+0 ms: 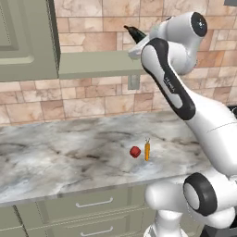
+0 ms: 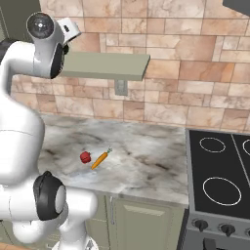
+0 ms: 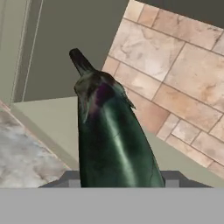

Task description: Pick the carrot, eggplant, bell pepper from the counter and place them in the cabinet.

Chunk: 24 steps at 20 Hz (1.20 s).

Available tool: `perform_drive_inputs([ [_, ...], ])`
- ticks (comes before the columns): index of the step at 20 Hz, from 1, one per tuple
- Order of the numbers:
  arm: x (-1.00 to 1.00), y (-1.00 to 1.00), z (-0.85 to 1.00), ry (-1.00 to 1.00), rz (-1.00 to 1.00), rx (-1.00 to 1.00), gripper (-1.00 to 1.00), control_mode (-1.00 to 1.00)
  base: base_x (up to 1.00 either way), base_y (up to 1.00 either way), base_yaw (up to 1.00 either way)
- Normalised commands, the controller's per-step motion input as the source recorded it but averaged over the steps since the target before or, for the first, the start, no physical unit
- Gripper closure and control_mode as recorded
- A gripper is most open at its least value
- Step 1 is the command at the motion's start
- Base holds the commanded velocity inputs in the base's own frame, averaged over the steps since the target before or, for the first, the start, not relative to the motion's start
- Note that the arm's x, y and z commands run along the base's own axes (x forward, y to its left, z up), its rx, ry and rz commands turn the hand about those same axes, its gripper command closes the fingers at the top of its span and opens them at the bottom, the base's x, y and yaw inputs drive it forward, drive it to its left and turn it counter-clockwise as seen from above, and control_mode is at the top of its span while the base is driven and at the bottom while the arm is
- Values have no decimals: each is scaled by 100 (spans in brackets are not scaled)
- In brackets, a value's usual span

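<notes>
My gripper (image 3: 118, 181) grips the eggplant (image 3: 111, 135), stem forward over the cabinet (image 1: 99, 65) shelf's front edge, ready to set it down.

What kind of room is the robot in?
It looks like a kitchen. There is a stone counter with a carrot and a red pepper on it, a stove beside it, and a wall cabinet above.
</notes>
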Motion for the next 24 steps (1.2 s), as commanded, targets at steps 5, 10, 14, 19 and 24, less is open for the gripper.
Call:
perform_drive_inputs([
  [5,100,42,-17,23,7,-3,100,-100,0,0,0],
  [10,100,57,-45,11,7,-4,100,-100,0,0,0],
  [14,100,49,-61,0,3,-4,100,-100,0,0,0],
  [19,87,38,-62,0,2,-4,100,-100,0,0,0],
  [24,38,23,-48,-2,1,-3,-100,-100,0,0,0],
])
